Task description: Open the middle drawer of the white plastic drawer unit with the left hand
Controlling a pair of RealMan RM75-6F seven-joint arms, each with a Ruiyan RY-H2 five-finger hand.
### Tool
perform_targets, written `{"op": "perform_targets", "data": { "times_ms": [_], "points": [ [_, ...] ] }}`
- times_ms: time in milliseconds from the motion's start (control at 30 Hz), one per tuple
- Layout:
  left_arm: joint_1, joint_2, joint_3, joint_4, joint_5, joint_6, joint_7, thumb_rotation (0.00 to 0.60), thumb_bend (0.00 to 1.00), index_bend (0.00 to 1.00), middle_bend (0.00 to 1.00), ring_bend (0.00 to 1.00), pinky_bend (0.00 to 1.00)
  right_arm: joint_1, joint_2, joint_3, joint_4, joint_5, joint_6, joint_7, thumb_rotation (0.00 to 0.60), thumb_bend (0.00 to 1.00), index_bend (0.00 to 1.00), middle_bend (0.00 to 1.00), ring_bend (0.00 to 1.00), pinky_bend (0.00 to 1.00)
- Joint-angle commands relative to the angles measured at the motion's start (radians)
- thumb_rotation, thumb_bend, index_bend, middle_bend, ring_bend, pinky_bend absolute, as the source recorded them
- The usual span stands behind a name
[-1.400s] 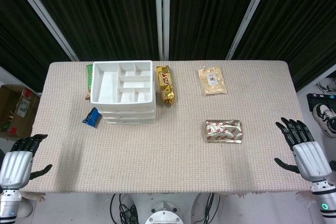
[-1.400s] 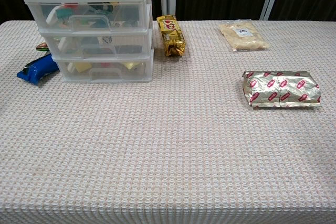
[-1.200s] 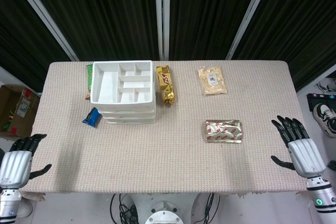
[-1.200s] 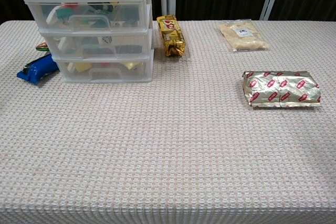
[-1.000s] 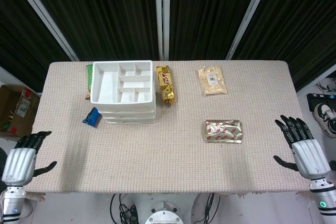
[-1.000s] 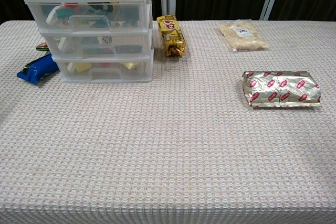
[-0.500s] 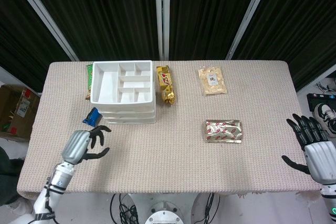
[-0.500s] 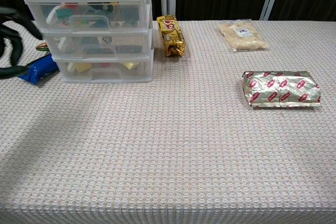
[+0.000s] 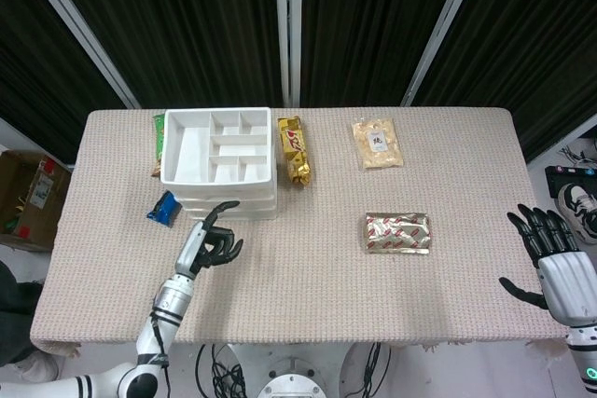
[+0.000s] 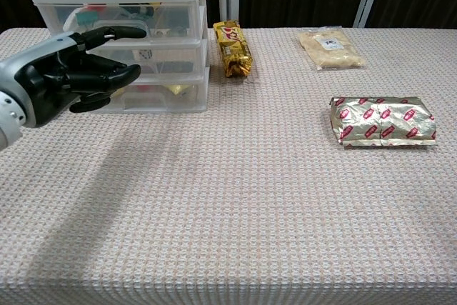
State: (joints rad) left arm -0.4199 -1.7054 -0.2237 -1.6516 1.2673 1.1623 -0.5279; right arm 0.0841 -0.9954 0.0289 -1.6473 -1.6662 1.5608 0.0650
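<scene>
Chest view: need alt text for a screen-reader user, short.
The robot's left hand, fingers partly curled and holding nothing, reaches in front of the white plastic drawer unit at the table's far left; all three drawers look closed. To the right lie a gold snack bar, a pale packet and a silver-and-red foil pack.

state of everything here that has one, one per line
middle drawer: closed
top drawer: closed
bottom drawer: closed
left hand: in front of the drawers, holding nothing, fingers partly curled
right hand: open, off the table's right edge
silver packet: lying flat, sealed
</scene>
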Motion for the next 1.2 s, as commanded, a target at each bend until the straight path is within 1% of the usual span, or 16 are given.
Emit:
{"op": "perform_targets", "data": {
  "times_ms": [33, 200, 400, 500, 633, 833, 1033, 1200],
  "points": [
    [0.011, -0.052, -0.016, 0.043, -0.017, 0.032, -0.034, 0.6, 0.38, 0.17, 0.83, 0.92, 1.0, -0.001, -0.001, 0.0, -0.001, 0.004, -0.001, -0.004, 0.6, 0.05, 0.0, 0.0, 0.0, 0.0],
    [0.02, -0.098, -0.039, 0.077, -0.039, 0.039, -0.094, 0.6, 0.38, 0.17, 0.84, 0.92, 1.0, -0.003, -0.003, 0.0, -0.003, 0.01, -0.003, -0.009, 0.6, 0.05, 0.0, 0.0, 0.0, 0.0],
    [0.022, -0.118, -0.049, 0.093, -0.035, 0.039, -0.123, 0.6, 0.38, 0.17, 0.84, 0.92, 1.0, -0.004, -0.003, 0.0, -0.005, 0.015, -0.005, -0.014, 0.6, 0.05, 0.0, 0.0, 0.0, 0.0],
    [0.022, -0.132, -0.059, 0.107, -0.03, 0.036, -0.164, 0.6, 0.38, 0.17, 0.84, 0.92, 1.0, -0.005, -0.004, -0.001, -0.004, 0.017, -0.008, -0.015, 0.6, 0.05, 0.0, 0.0, 0.0, 0.0],
    [0.017, -0.145, -0.072, 0.128, -0.017, 0.013, -0.261, 0.6, 0.38, 0.17, 0.84, 0.92, 1.0, -0.005, -0.005, 0.0, -0.003, 0.024, -0.013, -0.015, 0.6, 0.05, 0.0, 0.0, 0.0, 0.0],
    [0.009, -0.166, -0.082, 0.178, 0.014, -0.002, -0.384, 0.6, 0.38, 0.21, 0.84, 0.92, 1.0, -0.005, -0.005, 0.003, -0.003, 0.033, -0.015, -0.017, 0.6, 0.05, 0.0, 0.0, 0.0, 0.0],
    [-0.007, -0.168, -0.098, 0.195, 0.016, -0.024, -0.418, 0.6, 0.38, 0.25, 0.85, 0.92, 1.0, -0.004, -0.007, 0.002, -0.002, 0.037, -0.023, -0.019, 0.6, 0.05, 0.0, 0.0, 0.0, 0.0],
    [-0.017, -0.166, -0.113, 0.199, 0.006, -0.037, -0.431, 0.6, 0.39, 0.33, 0.85, 0.93, 1.0, -0.005, -0.008, 0.003, 0.003, 0.043, -0.024, -0.016, 0.6, 0.05, 0.0, 0.0, 0.0, 0.0]
  ]
}}
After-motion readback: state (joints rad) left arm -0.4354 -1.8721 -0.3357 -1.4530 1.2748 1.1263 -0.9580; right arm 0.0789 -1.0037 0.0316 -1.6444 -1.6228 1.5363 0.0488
